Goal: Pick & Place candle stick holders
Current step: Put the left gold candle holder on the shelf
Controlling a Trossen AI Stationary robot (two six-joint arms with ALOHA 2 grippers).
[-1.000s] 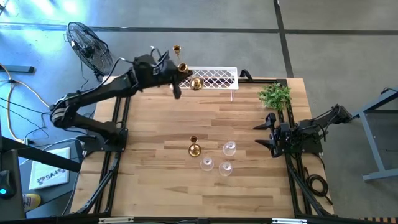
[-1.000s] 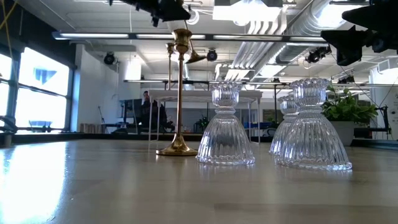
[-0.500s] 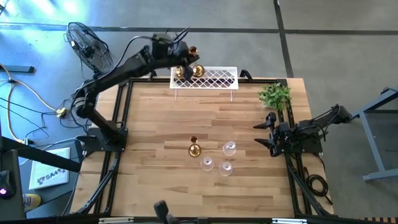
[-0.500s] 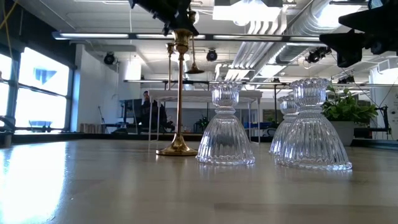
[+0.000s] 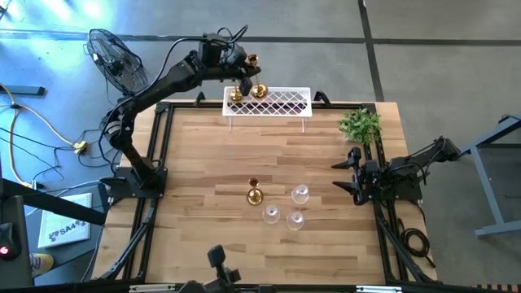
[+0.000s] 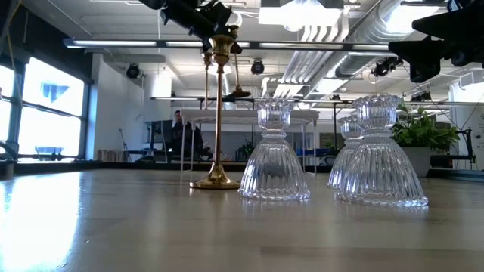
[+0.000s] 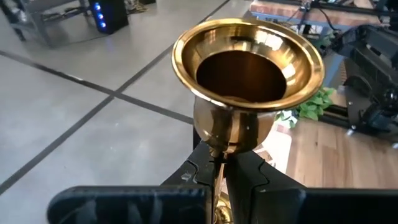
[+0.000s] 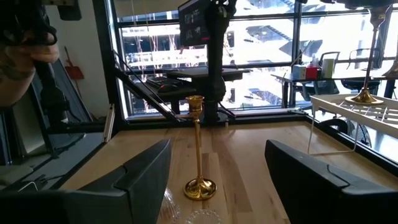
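Note:
My left gripper (image 5: 238, 73) is over the left end of the white lattice rack (image 5: 281, 102) at the table's far edge, shut on a gold candle stick holder (image 5: 251, 60). Another gold holder (image 5: 259, 91) stands by its base on the rack. A third gold holder (image 5: 254, 194) and three clear glass holders (image 5: 299, 194) (image 5: 270, 214) (image 5: 295, 220) stand on the table near the middle. My right gripper (image 5: 346, 172) is open and empty at the table's right edge. My left gripper pinches the gold holder's thin stem just under the top cup (image 7: 217, 152) between its two fingers (image 7: 252, 177). The cup's mouth (image 7: 247, 65) faces the wrist camera. The holder hangs roughly upright below the hold, its round base (image 6: 240, 94) a little above the rack's top.
A small green plant (image 5: 361, 124) stands at the far right corner. A fan (image 5: 114, 57) stands on the floor beyond the far left corner. Bare wood lies at the table's left and near parts.
My left gripper has carried the gold holder from in front of the rack toward the far edge, over the rack's left end. The holder has swung from tilted to nearly upright, and its base has come down toward the rack top.

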